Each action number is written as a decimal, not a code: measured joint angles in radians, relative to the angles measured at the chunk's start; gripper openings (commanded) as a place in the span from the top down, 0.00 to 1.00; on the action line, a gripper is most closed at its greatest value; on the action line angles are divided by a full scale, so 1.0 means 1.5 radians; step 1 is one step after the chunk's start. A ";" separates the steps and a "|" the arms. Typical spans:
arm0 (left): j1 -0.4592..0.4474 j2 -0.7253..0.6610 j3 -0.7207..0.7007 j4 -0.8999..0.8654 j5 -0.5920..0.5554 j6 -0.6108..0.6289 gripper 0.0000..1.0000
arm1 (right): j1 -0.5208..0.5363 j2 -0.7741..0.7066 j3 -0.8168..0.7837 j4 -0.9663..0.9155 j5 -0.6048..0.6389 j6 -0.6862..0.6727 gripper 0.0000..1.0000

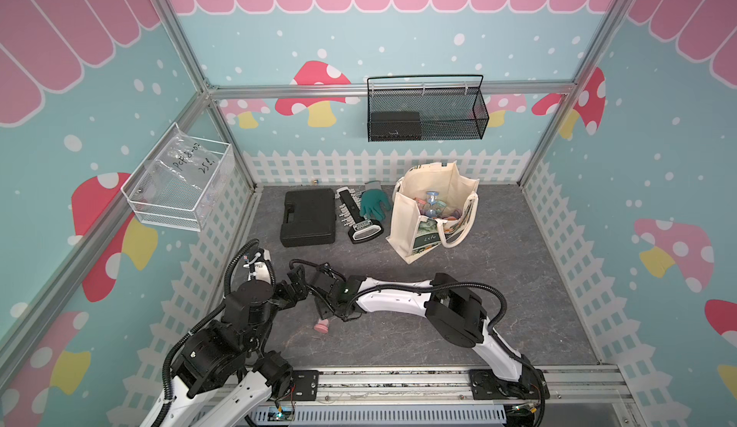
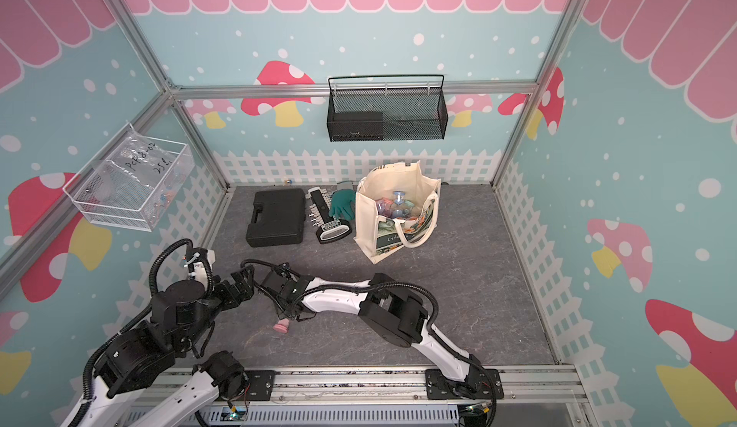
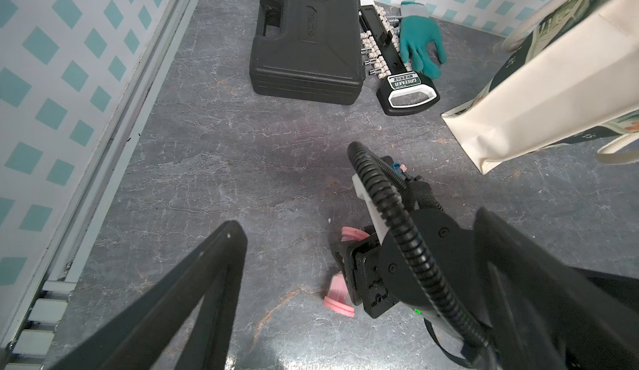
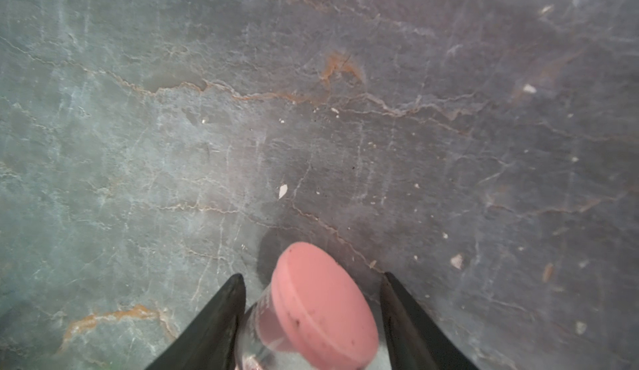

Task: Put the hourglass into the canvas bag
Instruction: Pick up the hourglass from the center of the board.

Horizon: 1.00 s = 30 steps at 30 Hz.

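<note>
A pink-capped hourglass point(image 1: 322, 327) point(image 2: 281, 327) lies tilted on the grey floor near the front, left of centre. My right gripper point(image 1: 325, 317) point(image 4: 312, 275) reaches down over it with its fingers on either side of the glass body. In the right wrist view a pink cap of the hourglass point(image 4: 321, 302) pokes out between the fingers, and one finger presses the glass. The left wrist view shows both caps of the hourglass point(image 3: 337, 299) sticking out from the right gripper. My left gripper point(image 1: 295, 281) point(image 3: 359, 219) hangs open just left of it, holding nothing. The cream canvas bag point(image 1: 430, 221) point(image 2: 395, 225) stands open at the back right.
Several coloured hourglasses point(image 1: 431, 201) sit inside the bag. A black case point(image 1: 308, 217), a socket rail point(image 1: 357, 221) and a green glove point(image 1: 373, 203) lie along the back. A black mesh basket point(image 1: 426, 114) and a clear wire basket point(image 1: 179, 181) hang on the walls.
</note>
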 measured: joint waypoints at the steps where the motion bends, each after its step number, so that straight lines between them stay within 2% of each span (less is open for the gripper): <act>1: 0.000 0.000 0.000 0.000 0.000 0.000 0.01 | 0.000 0.000 0.000 0.000 -0.001 0.000 0.38; 19: 0.000 0.003 0.006 0.000 0.006 0.001 0.01 | -0.002 -0.003 0.000 -0.011 -0.006 -0.013 0.50; 25: 0.000 0.005 0.018 0.001 0.010 0.003 0.01 | -0.010 -0.036 -0.025 -0.006 -0.009 -0.022 0.52; 30: 0.000 0.008 0.039 0.004 0.018 0.006 0.00 | -0.037 -0.102 -0.086 0.017 -0.022 -0.025 0.52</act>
